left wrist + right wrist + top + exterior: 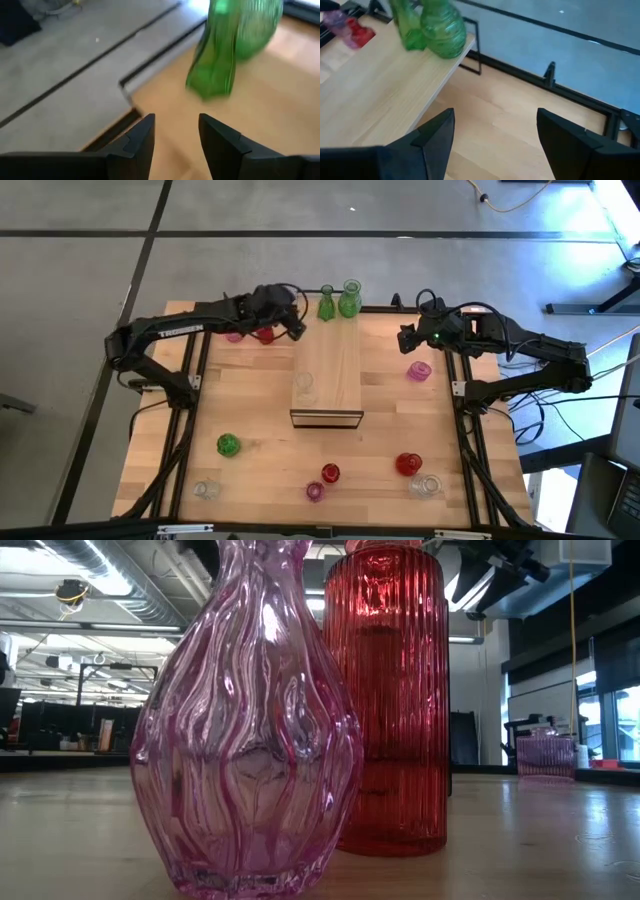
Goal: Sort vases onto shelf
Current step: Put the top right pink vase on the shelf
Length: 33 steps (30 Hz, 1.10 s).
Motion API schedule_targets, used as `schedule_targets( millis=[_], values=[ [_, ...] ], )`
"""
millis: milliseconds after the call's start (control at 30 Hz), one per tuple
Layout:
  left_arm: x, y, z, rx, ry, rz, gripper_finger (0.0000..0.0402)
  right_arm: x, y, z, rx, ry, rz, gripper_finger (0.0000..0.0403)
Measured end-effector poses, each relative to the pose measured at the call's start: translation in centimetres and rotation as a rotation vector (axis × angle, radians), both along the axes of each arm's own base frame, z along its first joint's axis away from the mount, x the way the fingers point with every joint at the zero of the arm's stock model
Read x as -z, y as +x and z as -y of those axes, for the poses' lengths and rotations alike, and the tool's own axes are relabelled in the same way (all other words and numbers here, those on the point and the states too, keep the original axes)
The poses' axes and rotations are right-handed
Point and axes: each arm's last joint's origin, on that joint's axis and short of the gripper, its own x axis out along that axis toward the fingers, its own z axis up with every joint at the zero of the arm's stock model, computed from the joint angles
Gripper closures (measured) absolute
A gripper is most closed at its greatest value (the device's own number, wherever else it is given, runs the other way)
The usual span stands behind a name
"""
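Green vases (pixel 338 301) on shelf (pixel 328 375), left claw (pixel 176 132) part-open, empty, right claw (pixel 495 131) wide, empty

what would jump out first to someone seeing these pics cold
Probably the two green vases standing together at the far end of the shelf, with the left gripper open and empty just beside them. In the low view, a pink vase and a ribbed red vase fill the frame. More vases lie scattered along the table's near edge.
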Motion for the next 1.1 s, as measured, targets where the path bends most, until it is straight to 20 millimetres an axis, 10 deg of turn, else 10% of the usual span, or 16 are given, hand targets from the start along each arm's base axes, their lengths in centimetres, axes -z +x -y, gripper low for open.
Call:
schedule_targets(
  millis=[367,733,1100],
  values=[
    [-3.8,-6.9,4.6,0.038,-0.162,0.002,0.0256,-0.1,0.3,-0.1,-0.069,0.004,0.0,0.0142],
    [-4.2,-13.3,10.3,0.235,-0.751,-0.092,0.0256,0.3,1.1,0.1,-0.11,-0.039,-0.026,0.0142],
    [-4.0,-13.9,14.7,0.36,-0.837,-0.218,0.0257,4.5,2.7,-0.1,-0.225,0.073,0.007,0.0142]
  ],
)
